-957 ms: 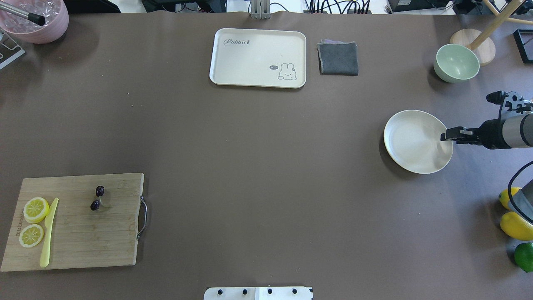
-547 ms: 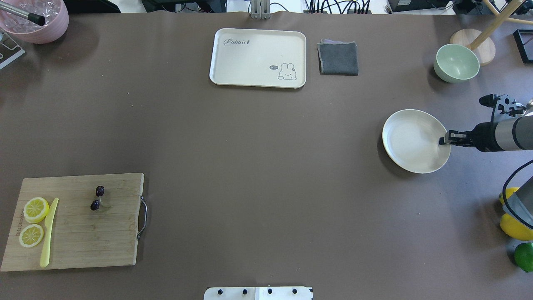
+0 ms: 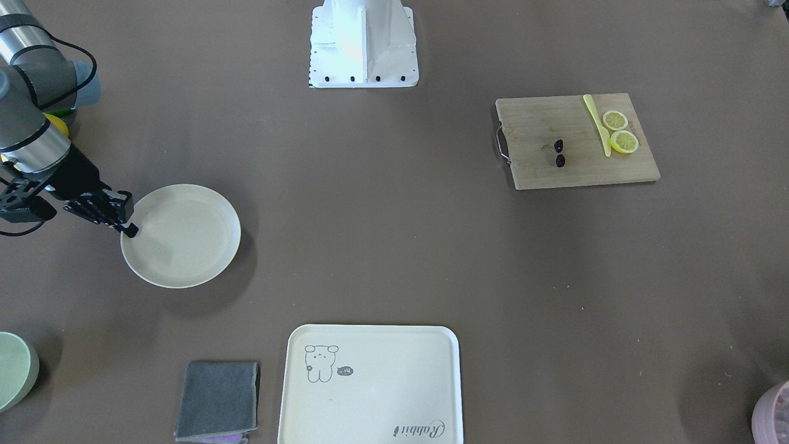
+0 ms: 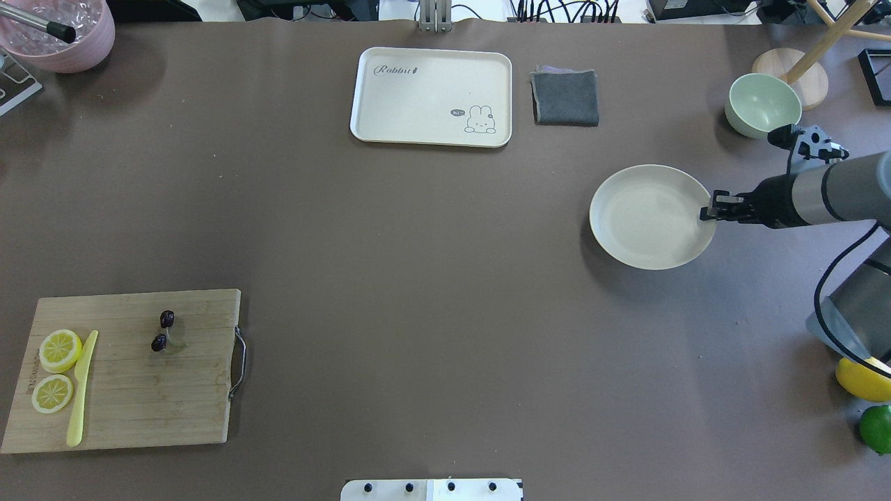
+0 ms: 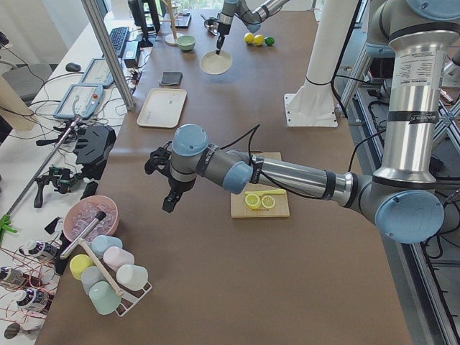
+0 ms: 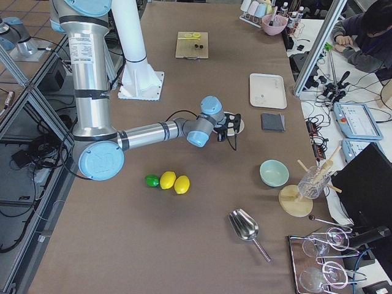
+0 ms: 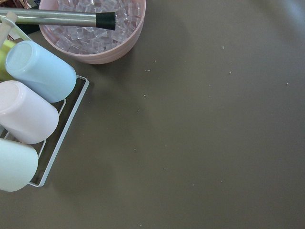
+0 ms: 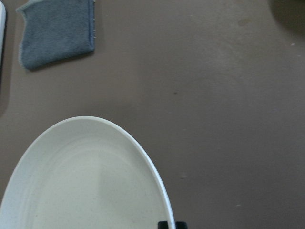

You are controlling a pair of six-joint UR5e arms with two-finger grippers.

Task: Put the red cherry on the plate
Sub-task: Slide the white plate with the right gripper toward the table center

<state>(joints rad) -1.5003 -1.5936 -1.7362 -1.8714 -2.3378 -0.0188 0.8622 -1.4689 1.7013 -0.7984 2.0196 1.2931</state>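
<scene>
- Right arm (image 4: 821,198) reaches in over the desk (image 4: 418,278). Its jaws are closed on the rim of the plate (image 4: 640,219), on the side farthest from the cutting board (image 4: 139,396).
- Change: vs. a sec ago the plate has been lifted and carried w/ the arm, nearer the cutting board but still well apart from it. The plate holds nothing.
- Red cherry (image 4: 167,319) has not moved. It lies on the cutting board, toward the handle end, untouched.
- Left arm (image 5: 215,165) hangs near the cutting board. Cannot tell if its jaws are open or closed.
- Meaning, prob.: the plate is being brought closer to the cutting board first; pick & place of the cherry not yet begun.
</scene>
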